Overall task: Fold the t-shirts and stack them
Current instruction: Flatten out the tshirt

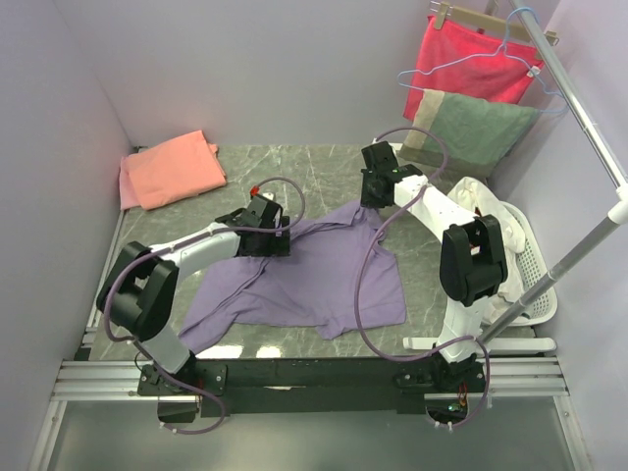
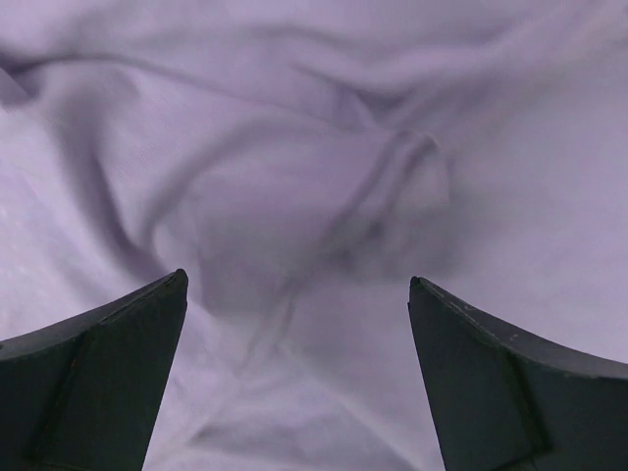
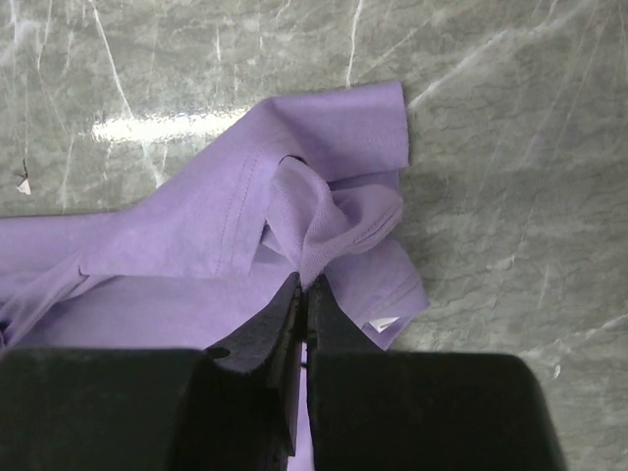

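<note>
Here, a large lavender-purple t-shirt [image 1: 294,280] lies rumpled and partly spread across the middle of a grey marbled table [image 1: 324,167], between two black and white robot arms. The left gripper [image 2: 297,287] hovers low over the upper left part of the shirt. Its two dark fingers [image 2: 108,373] are spread wide apart with nothing between them. Its wrist view shows only wrinkled purple cloth, with a soft raised fold under the gap. The right gripper [image 3: 305,287] is at the shirt's far right corner. Its fingers are pressed together on a pinched bunch of purple fabric near a stitched hem, and the cloth rises slightly into the pinch. A small white label [image 3: 383,322] shows at the edge of the fabric just beside that grip. A salmon-pink t-shirt [image 1: 169,169] lies loosely folded at the far left corner of the table, against the left wall and well apart from the purple one. In the far right corner a bright red cloth [image 1: 461,59] hangs high, with a grey-green towel [image 1: 471,132] hanging just below it. A white basket [image 1: 535,280] stands at the right edge of the table, beside the right arm.
</note>
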You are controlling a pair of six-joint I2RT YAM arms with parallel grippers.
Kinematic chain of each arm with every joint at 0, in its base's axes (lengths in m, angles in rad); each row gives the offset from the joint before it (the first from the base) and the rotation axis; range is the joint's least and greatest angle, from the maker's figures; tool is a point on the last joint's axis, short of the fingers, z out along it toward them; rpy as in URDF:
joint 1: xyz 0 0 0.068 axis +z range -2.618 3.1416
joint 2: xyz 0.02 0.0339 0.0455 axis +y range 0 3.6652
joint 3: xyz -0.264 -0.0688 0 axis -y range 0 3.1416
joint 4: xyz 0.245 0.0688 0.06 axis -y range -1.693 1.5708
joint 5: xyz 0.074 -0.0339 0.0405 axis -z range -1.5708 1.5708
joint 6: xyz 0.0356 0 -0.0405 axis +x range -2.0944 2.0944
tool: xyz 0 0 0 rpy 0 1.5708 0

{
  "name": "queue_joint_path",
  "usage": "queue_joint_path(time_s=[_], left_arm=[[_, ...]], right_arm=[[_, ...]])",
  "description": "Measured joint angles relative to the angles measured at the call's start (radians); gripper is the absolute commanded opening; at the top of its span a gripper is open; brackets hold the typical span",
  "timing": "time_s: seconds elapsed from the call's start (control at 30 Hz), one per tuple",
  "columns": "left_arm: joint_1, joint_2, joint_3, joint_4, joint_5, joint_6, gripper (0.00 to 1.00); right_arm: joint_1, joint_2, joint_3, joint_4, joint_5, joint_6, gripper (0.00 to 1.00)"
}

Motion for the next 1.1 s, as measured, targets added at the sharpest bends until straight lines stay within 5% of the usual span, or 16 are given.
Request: queue_joint_path(time_s=[0.13, 0.23, 0.5, 0.67, 0.93, 1.1], left_arm=[[0.000, 0.056, 0.000, 0.053, -0.074, -0.001, 0.99], [0.000, 0.114, 0.002, 0.089, -0.116, 0.013, 0.90], [-0.013, 0.141, 0.011, 0.112, -0.221, 0.043, 0.30], [-0.013, 0.080, 0.012, 0.078, -0.280, 0.036, 0.10], [0.097, -0.131, 0.029, 0.012, -0.356, -0.019, 0.09], [0.310, -0.175, 0.027, 0.018, -0.376, -0.059, 0.26]], right_arm=[[0.000, 0.000, -0.002, 0.000, -0.006, -0.001, 0.00], [0.000, 0.000, -0.002, 0.000, -0.008, -0.002, 0.00], [0.000, 0.000, -0.002, 0.001, -0.012, -0.002, 0.00], [0.000, 0.000, -0.039, 0.012, -0.010, -0.002, 0.00], [-0.006, 0.000, -0.056, 0.002, 0.031, -0.002, 0.00], [-0.023, 0.033, 0.002, -0.020, 0.066, -0.001, 0.00]])
